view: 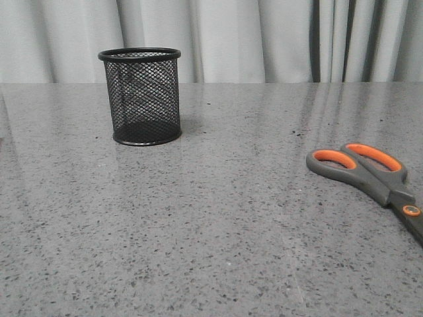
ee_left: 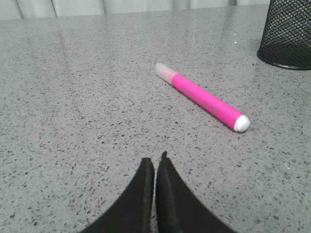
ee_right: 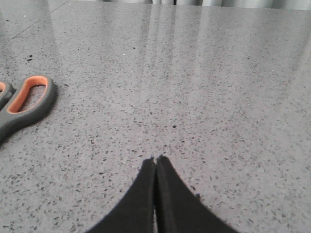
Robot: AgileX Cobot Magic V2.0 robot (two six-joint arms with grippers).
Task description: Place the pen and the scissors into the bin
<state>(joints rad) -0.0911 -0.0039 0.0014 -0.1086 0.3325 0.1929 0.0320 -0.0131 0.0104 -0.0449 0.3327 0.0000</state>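
Nothing is yet standing in the small black wire-mesh cylindrical bin (view: 140, 96); it is sitting upright and empty on the grey speckled stone surface (view: 211, 251), so the task is judged to be at its opening step, with neither item picked up.

The left gripper (ee_left: 155, 162) is hovering over the surface with its jaws together and holding nothing. The slim bright pink pen with the pale translucent cap (ee_left: 201, 96) is lying flat, apart from the bin and clear of the gripper. The right gripper (ee_right: 156, 162) is likewise showing its jaws pressed together and empty. The large scissors with dark grey handles and orange-lined finger loops (view: 370, 175) are lying flat, well apart from the bin on the robot's right side.

The next move, in my judgement, is calling for one pair of jaws to part, line up across the pen's barrel and descend onto it (the pen being the nearer item to the bin).

The front view is showing bin and scissors but not the pen, nor either gripper. The left wrist view alone is showing the pen, with the bin's base at its edge. The right wrist view is showing only one finger loop and part of the other of the scissors.
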